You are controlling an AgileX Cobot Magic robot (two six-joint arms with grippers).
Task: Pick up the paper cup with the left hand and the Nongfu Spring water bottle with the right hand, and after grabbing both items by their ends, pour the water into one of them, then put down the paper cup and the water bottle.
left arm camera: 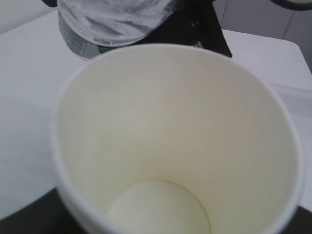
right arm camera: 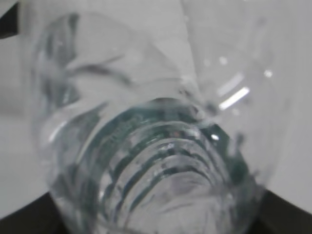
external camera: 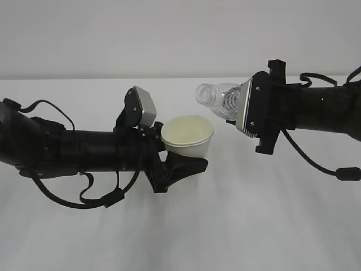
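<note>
Left tool [external camera: 189, 164] pinches the cup [external camera: 188, 137] at its base, cup upright with mouth tipped slightly toward the camera, held above the table [external camera: 225, 226]. Inside looks dry in the left wrist view. Right tool [external camera: 237, 107] clamps the bottle [external camera: 217, 99] by its lower end, bottle lying nearly level, open neck pointing left, just above and beside the cup rim, not touching.

Bare lab-style test bench, plain white table [external camera: 180, 237], blank pale wall [external camera: 169, 34] behind, two black robot arms [external camera: 73, 149] over it, no furnishings seen
</note>
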